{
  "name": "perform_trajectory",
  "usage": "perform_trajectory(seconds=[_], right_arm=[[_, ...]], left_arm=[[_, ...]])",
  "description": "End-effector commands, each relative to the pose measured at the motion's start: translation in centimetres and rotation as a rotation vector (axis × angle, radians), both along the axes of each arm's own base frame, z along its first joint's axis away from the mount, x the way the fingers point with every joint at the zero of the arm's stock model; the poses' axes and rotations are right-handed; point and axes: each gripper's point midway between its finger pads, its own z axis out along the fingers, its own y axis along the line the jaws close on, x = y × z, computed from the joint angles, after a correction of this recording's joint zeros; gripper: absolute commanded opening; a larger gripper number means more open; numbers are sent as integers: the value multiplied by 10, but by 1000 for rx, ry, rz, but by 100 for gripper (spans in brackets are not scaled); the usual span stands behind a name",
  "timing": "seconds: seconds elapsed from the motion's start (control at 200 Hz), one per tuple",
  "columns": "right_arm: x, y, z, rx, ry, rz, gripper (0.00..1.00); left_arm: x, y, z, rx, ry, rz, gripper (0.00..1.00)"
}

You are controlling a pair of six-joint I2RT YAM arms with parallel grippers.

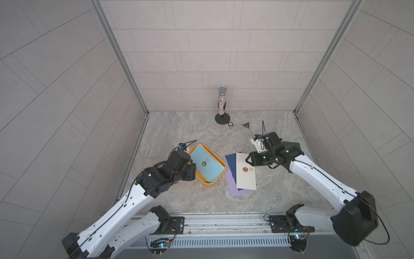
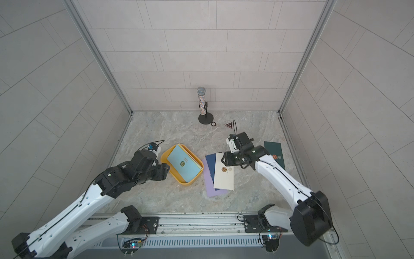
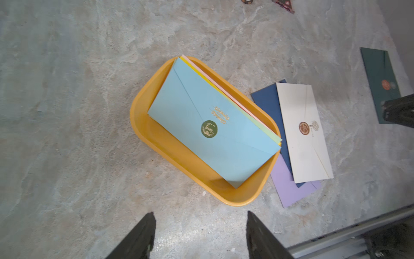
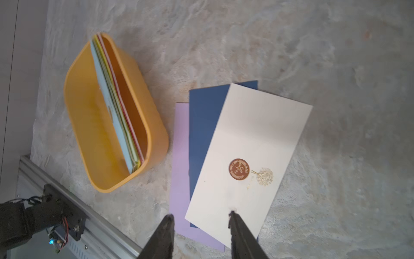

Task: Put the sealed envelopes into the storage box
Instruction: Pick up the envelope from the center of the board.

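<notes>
The storage box (image 1: 210,183) (image 3: 143,125) is a yellow tray left of centre. It holds a slanted stack of sealed envelopes with a light blue one (image 1: 207,164) (image 3: 212,125) on top. To its right lie a cream envelope (image 1: 246,172) (image 4: 257,134), a navy one (image 1: 231,164) and a lilac one (image 1: 237,190), overlapping. A dark green envelope (image 2: 274,150) is partly hidden under the right arm. My left gripper (image 1: 192,171) (image 3: 200,214) is open and empty beside the box's near-left rim. My right gripper (image 1: 248,159) (image 4: 201,214) is open at the far end of the cream envelope.
A glittery microphone on a black stand (image 1: 222,105) is at the back, with a round chip (image 1: 230,123) and a small dark triangular piece (image 1: 246,125) beside it. Tiled walls close in three sides. A metal rail (image 1: 224,219) runs along the front.
</notes>
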Motion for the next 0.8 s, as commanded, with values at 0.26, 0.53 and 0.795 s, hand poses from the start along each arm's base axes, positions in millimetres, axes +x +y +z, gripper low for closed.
perform_trajectory(seconds=[0.26, 0.53, 0.795], right_arm=[[-15, -43, -61, 178, 11, -268, 58], [-16, -53, -89, 197, 115, -321, 58], [-16, -57, -102, 185, 140, -326, 58]], left_arm=[[14, -150, -16, -17, 83, -244, 53], [39, -233, -93, 80, 217, -312, 41], [65, -240, -140, 225, 218, -250, 20]])
